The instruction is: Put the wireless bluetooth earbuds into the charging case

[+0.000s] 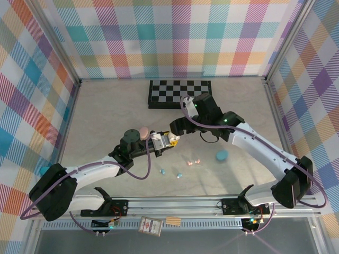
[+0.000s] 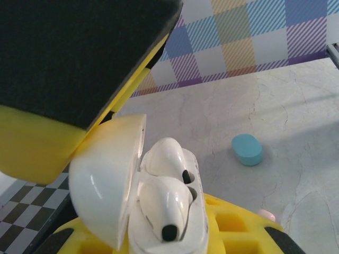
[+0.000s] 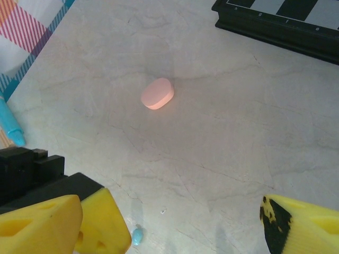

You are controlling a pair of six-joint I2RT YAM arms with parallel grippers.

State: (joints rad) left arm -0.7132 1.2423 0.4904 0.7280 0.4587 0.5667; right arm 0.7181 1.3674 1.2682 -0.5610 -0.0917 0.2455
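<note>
While my left gripper (image 1: 166,141) pinches the open case (image 2: 100,182), I hold level — right gripper (image 3: 185,227) spread — beside the lid, the earbuds (image 2: 168,198) already in the case

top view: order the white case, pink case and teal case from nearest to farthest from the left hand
1. white case: gripped in the left hand itself, lid open.
2. pink case: close by, just to the left of the hand.
3. teal case: farthest, well off to the right.
</note>
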